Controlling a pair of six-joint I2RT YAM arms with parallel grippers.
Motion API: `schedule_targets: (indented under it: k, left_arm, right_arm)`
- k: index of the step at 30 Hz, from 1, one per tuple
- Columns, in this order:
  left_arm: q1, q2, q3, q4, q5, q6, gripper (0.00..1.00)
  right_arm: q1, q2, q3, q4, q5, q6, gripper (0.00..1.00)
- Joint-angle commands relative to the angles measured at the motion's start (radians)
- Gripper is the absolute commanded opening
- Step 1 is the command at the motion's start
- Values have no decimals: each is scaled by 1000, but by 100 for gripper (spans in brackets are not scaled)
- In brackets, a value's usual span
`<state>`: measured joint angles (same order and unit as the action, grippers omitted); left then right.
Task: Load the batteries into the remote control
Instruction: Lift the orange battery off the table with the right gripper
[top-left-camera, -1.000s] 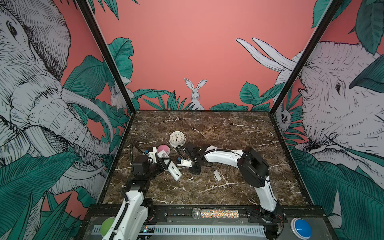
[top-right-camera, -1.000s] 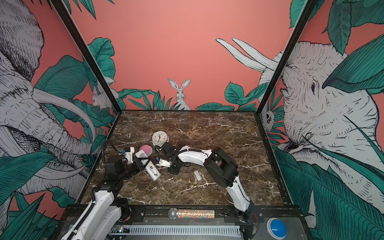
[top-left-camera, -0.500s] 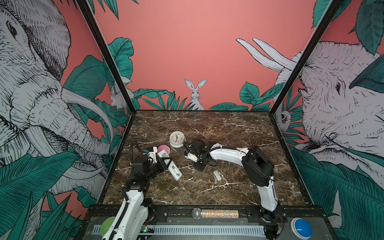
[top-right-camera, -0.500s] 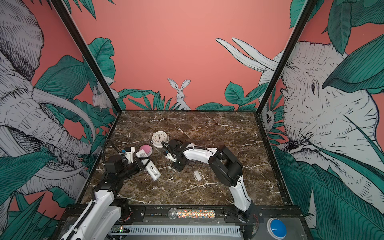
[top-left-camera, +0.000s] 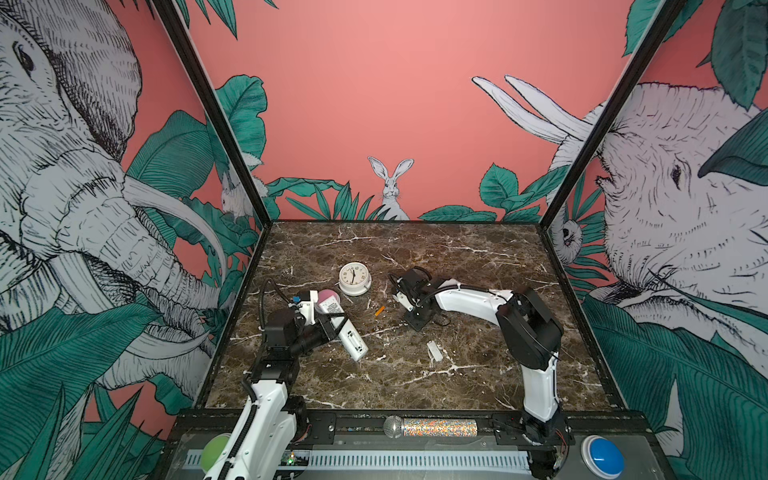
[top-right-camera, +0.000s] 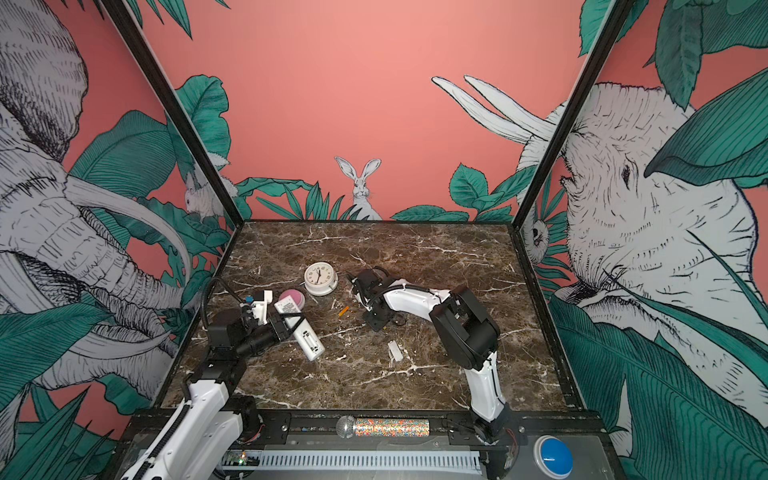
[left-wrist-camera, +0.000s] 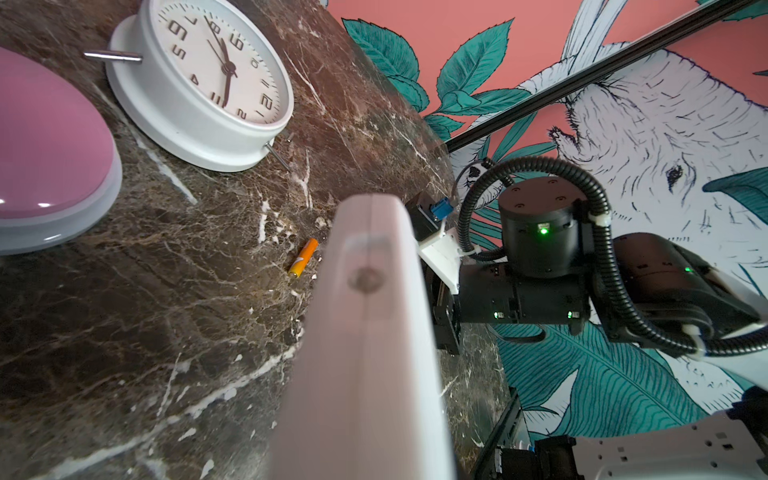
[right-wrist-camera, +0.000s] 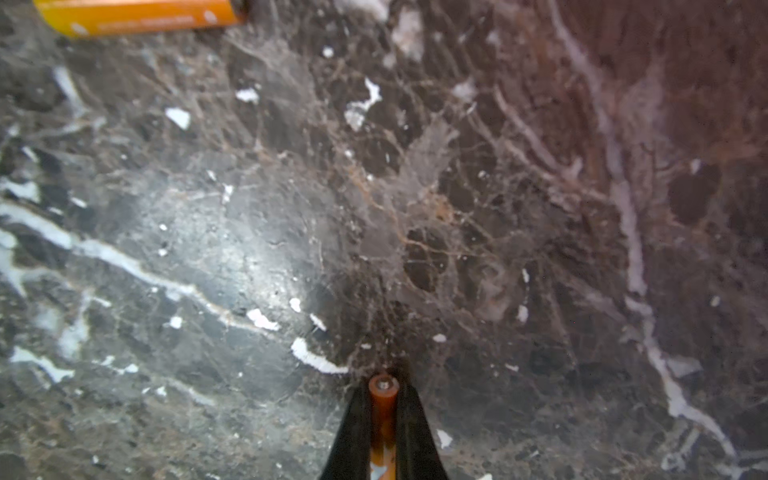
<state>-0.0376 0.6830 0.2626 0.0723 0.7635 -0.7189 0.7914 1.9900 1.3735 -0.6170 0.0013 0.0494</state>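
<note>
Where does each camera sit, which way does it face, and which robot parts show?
Top views: high at the front, looking down over the table to the back wall; left arm and right arm show.
Left wrist: low, looking along the remote to the clock and right arm.
Right wrist: facing down at the table; right tool pinches a battery.
Shared: loose battery, every view.

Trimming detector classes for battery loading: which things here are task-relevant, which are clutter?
Job: remote control in left gripper; orange battery in right gripper; second battery on the marble tabletop; small white strip, likely the battery cover.
Lying about: alarm clock; pink dome; microphone.
</note>
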Motion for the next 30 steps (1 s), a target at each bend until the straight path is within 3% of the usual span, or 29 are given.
schedule_targets:
  k: [1, 13, 30]
  left_arm:
    - [2, -9, -13, 63, 41, -7, 0]
    - [1, 0, -19, 95, 51, -19, 0]
    - [2, 6, -23, 97, 47, -14, 0]
  right_arm:
    - [-14, -24, -19, -18, 64, 26, 8]
    - [-15, -14, -16, -29, 85, 38, 27]
    - [-15, 29, 34, -47, 77, 28, 30]
